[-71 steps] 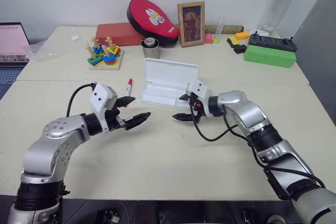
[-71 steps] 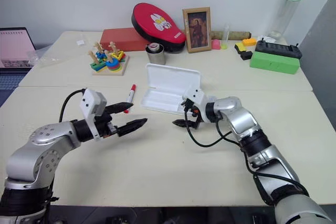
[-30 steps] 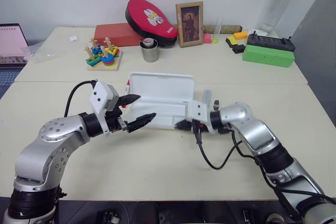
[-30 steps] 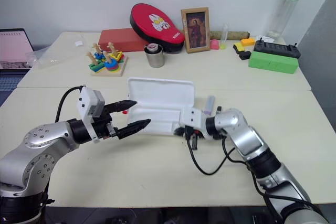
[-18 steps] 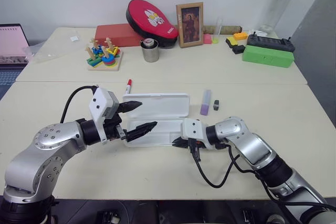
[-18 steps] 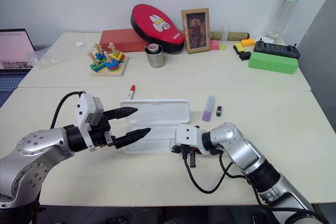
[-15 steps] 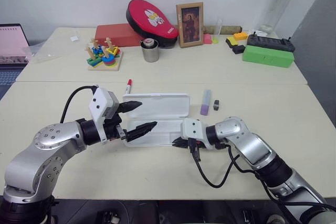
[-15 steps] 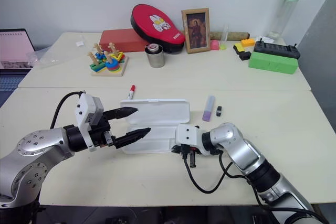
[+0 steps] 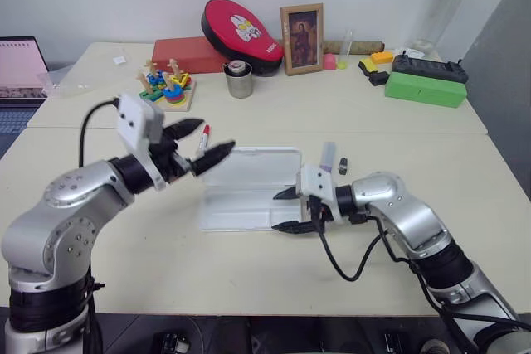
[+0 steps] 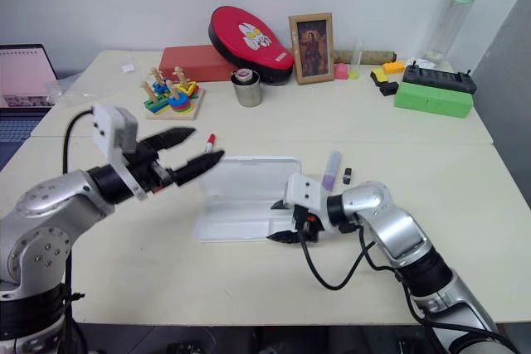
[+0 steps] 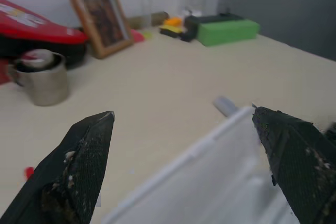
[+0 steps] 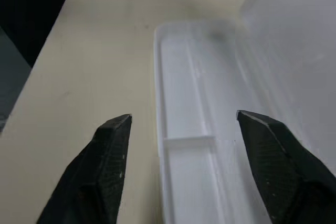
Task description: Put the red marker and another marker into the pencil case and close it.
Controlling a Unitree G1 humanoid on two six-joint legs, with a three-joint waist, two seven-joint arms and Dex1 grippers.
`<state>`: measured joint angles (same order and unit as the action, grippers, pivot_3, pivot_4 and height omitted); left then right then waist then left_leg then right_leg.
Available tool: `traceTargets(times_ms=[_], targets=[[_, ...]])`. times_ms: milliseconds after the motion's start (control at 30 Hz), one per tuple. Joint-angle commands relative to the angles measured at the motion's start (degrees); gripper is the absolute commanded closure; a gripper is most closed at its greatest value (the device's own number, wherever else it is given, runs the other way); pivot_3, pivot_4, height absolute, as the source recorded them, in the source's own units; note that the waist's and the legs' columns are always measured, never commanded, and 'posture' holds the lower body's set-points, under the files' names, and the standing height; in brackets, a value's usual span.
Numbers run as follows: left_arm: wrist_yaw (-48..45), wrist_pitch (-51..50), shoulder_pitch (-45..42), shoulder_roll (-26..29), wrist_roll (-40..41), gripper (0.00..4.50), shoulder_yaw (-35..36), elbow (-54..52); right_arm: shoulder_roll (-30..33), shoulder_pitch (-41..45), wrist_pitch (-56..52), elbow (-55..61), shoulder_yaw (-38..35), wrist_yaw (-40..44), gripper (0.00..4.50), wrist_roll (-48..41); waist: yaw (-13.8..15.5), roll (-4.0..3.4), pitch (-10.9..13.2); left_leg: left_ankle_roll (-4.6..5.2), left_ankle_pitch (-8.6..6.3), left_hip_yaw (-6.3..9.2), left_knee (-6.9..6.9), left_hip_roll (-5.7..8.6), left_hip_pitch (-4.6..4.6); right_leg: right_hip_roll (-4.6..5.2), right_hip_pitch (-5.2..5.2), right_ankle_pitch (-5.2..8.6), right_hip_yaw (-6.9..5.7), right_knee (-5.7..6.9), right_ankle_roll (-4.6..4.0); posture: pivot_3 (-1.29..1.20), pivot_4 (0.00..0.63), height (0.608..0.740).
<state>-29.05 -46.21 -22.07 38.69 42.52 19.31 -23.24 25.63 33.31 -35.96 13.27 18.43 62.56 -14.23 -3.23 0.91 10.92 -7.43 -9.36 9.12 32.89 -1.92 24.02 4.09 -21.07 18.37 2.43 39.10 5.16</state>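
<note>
Two markers (one red marker (image 9: 203, 136), one purple marker (image 9: 327, 157)) and one pencil case (image 9: 249, 188).

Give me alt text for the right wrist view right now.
The right claw is open, its two black fingers spread above the near end of the pencil case. The case's translucent tray lies open and empty on the beige table, its lid raised alongside.

We see the pencil case (image 9: 249, 188) in smooth white plastic with a translucent tray, a matt cream table (image 9: 249, 275), a shiny metal cup (image 9: 238, 79), and a wood-framed picture (image 9: 302, 38).
</note>
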Motion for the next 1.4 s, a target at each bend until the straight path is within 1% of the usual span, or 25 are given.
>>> traceTargets(times_ms=[33,67,133,200,300,433,533,767,900,1167,1233,1267,1300,1400], targets=[[5.69,1.14,-4.19,0.15,-2.71,0.0,3.63,5.59,-1.04,5.45,-4.79,2.13,-8.56,-1.37,0.15,-8.04,-0.21,0.0,0.0,0.0,0.0,-0.01,0.0,0.0,-0.01,0.0,0.0,0.0,0.01,0.0,0.0,0.0,0.15,0.74],[7.23,0.27,-5.25,0.17,-3.28,0.0,3.95,7.94,-1.68,7.3,-5.4,1.14,-10.4,-2.6,0.03,-9.07,-0.19,0.0,0.0,0.0,0.0,-0.01,-0.02,0.0,-0.01,0.0,0.0,0.0,0.02,0.0,0.0,0.0,0.15,0.74],[10.18,-1.92,-7.23,-0.16,-3.7,0.0,4.64,12.3,-2.68,10.57,-5.72,-0.98,-12.99,-4.89,0.03,-10.07,-0.25,0.0,0.0,0.0,0.0,-0.01,-0.02,0.0,-0.02,0.0,-0.02,0.0,0.01,0.02,-0.01,0.0,0.15,0.74],[11.12,-2.61,-8.34,0.0,-4.37,0.0,4.63,15.61,-3.34,13.11,-5.45,-2.84,-14.48,-6.64,0.03,-10.39,-0.21,0.0,0.0,0.0,0.0,-0.01,-0.02,0.0,-0.01,-0.01,-0.03,0.0,0.01,0.03,0.0,0.0,0.15,0.74],[10.06,-3.31,-8.09,1.29,-6.94,0.0,1.55,19.42,-4.77,16.27,-3.62,-6.1,-15.78,-10.25,0.03,-9.52,-0.19,0.01,-0.01,0.0,0.0,-0.01,-0.03,0.0,0.01,0.0,-0.03,0.0,0.01,-0.02,-0.01,0.0,0.15,0.74],[7.85,-3.94,-9.09,1.31,-10.01,0.0,-3.45,25.05,-6.64,18.8,-0.98,-9.5,-16.59,-14.32,0.03,-8.58,-0.12,0.0,0.0,-0.01,0.01,-0.01,-0.07,0.0,0.09,-0.01,-0.11,0.0,-0.01,0.0,-0.02,0.0,0.15,0.74],[6.42,-3.01,-10.37,1.34,-12.83,0.0,-6.71,29.64,-7.09,19.43,0.04,-10.42,-16.47,-15.13,0.03,-8.76,-0.1,-0.01,0.0,-0.02,0.01,-0.01,-0.06,0.01,0.1,0.0,-0.13,-0.01,-0.03,0.02,-0.02,0.0,0.15,0.74],[3.44,-0.67,-14.73,0.06,-18.01,0.0,-11.87,38.97,-6.84,19.78,1.19,-10.47,-16.45,-16.06,0.03,-9.3,-0.12,-0.01,0.0,-0.02,0.02,-0.01,-0.06,0.01,0.13,-0.01,-0.17,-0.01,-0.03,0.04,-0.02,0.0,0.15,0.74],[1.11,0.4,-15.2,-1.14,-19.8,0.0,-14.23,41.28,-6.41,19.82,1.3,-10.12,-16.32,-16.17,0.03,-9.42,-0.17,-0.01,0.0,-0.02,0.02,-0.02,-0.06,0.01,0.12,0.0,-0.17,-0.01,-0.02,0.04,-0.02,0.0,0.15,0.74],[-0.51,0.49,-15.17,-2.54,-22.58,0.0,-15.77,43.32,-6.03,20.05,1.15,-9.56,-16.08,-16.26,0.03,-9.77,-0.18,-0.01,0.0,-0.02,0.02,-0.01,-0.06,0.01,0.13,0.0,-0.18,-0.01,-0.01,0.07,-0.02,0.0,0.15,0.74],[-0.32,0.67,-15.24,-2.77,-23.12,0.38,-15.39,43.67,-5.93,20.22,1.2,-9.63,-16.04,-16.26,0.0,-9.86,-0.17,-0.01,0.0,-0.02,0.02,-0.01,-0.05,0.01,0.13,0.0,-0.18,-0.01,-0.01,0.09,-0.02,0.0,0.15,0.74],[-0.33,0.78,-15.23,-2.84,-23.4,0.47,-15.28,43.7,-5.88,20.27,1.23,-9.67,-16.01,-16.27,0.0,-9.9,-0.17,-0.01,0.0,-0.02,0.02,-0.01,-0.04,0.01,0.12,0.0,-0.18,-0.01,-0.02,0.11,-0.02,0.0,0.15,0.74],[-0.4,0.92,-15.16,-2.88,-23.7,0.79,-15.21,43.65,-5.84,20.31,1.27,-9.69,-15.98,-16.29,0.0,-9.92,-0.17,-0.01,0.0,-0.02,0.02,-0.02,-0.04,0.01,0.12,0.0,-0.18,-0.01,-0.01,0.11,-0.02,0.0,0.15,0.74],[-0.67,1.1,-14.94,-3.05,-24.28,1.31,-15.02,43.44,-5.8,20.51,1.35,-9.87,-15.99,-16.28,0.0,-9.98,-0.19,-0.01,0.0,-0.02,0.02,-0.01,-0.04,0.01,0.12,0.0,-0.18,-0.01,-0.01,0.11,-0.02,0.0,0.15,0.74]])
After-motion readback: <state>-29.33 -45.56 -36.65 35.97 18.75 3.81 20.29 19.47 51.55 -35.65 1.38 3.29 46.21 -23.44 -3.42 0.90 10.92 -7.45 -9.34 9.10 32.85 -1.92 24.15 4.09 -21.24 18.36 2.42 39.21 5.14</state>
